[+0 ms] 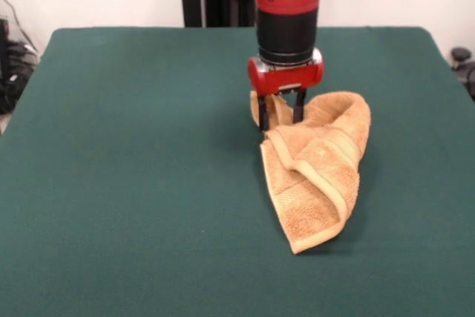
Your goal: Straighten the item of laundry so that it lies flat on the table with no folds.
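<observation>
We're looking across the table [111, 183] at the robot, and its red and black arm [286, 5] comes straight down from the top of the picture, a little right of centre. At its lower end the claw [281, 115] points down at the green surface, with two dark fingers [300, 107] reaching into the far end of the towel [319, 176].

Between those fingers we can see a raised tuft of golden-tan cloth, but the claw is open around the towel's far left corner, which stands up off the table in a small peak.

The towel itself sits right of the table's centre. It's bunched and folded over itself, not flat at all. From the peak the cloth humps out to the right in a rounded fold, then runs toward us in a narrowing strip. We can make out a hemmed edge curling along the near part, and a flat woven band crossing the cloth near the middle. The near tip lies on the green cover, well short of the front edge.

There's a soft shadow on the felt under the arm, left of the claw.
</observation>
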Available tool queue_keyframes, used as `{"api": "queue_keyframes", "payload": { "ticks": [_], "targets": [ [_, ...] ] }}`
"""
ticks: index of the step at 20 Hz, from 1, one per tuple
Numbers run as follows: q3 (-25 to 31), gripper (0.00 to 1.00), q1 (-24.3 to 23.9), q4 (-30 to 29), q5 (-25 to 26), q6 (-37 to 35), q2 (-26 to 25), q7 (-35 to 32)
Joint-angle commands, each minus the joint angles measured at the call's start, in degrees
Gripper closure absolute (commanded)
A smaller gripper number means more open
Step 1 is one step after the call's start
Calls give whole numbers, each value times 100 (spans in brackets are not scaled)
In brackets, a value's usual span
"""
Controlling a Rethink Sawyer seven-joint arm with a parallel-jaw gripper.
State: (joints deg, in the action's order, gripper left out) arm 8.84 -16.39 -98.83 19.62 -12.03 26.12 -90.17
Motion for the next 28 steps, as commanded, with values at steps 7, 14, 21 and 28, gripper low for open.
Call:
{"api": "queue_keyframes", "payload": {
  "ticks": [7, 14, 21, 28],
  "targets": [
    [1087, 0, -68, 368, 487, 483, -209, -148],
    [1048, 0, -25, 518, 666, 591, -373, -223],
    [862, 100, 116, 461, 428, -125, -172, -329],
    [686, 100, 217, 206, 308, -493, 263, -394]
  ]
}}
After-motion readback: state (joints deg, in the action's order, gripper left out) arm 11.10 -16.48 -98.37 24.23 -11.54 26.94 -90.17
